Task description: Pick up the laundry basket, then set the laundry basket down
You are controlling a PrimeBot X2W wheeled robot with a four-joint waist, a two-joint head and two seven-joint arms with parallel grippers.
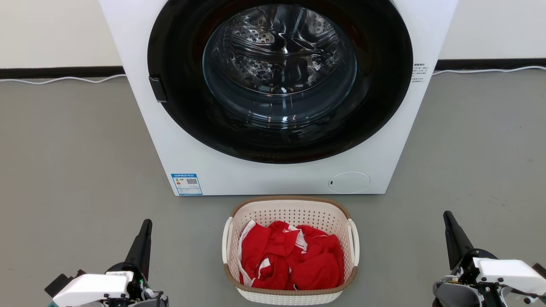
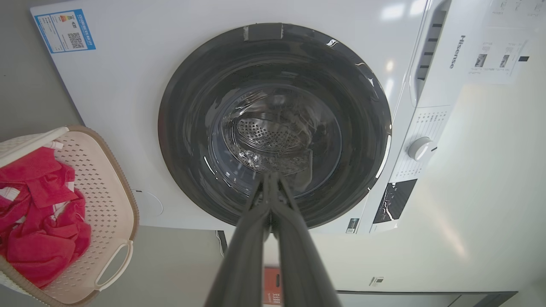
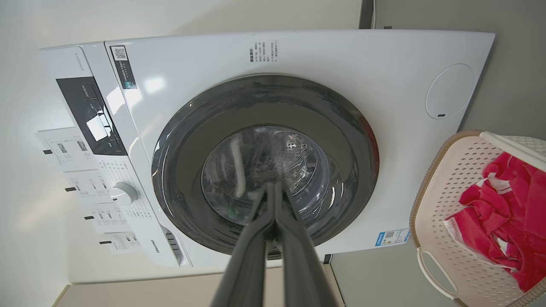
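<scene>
Grey floor [image 1: 64, 170], your stock: basket [image 1: 294, 212] sat just before washer [image 1: 170, 140], centred, one handle [image 1: 354, 241] toward each side. Left gripper [image 1: 147, 222] and right gripper [image 1: 446, 214], farther from washer, flanked it, equally near, both clenched empty.

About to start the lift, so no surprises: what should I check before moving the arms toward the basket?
1. Laundry basket upright on the floor: ok.
2. Loop handles free of cloth: ok.
3. Red clothes inside the rim: ok.
4. Left pincer open for grasping: not ok, shut.
5. Right pincer open: not ok, shut.
6. Load's weight: cannot tell.
</scene>
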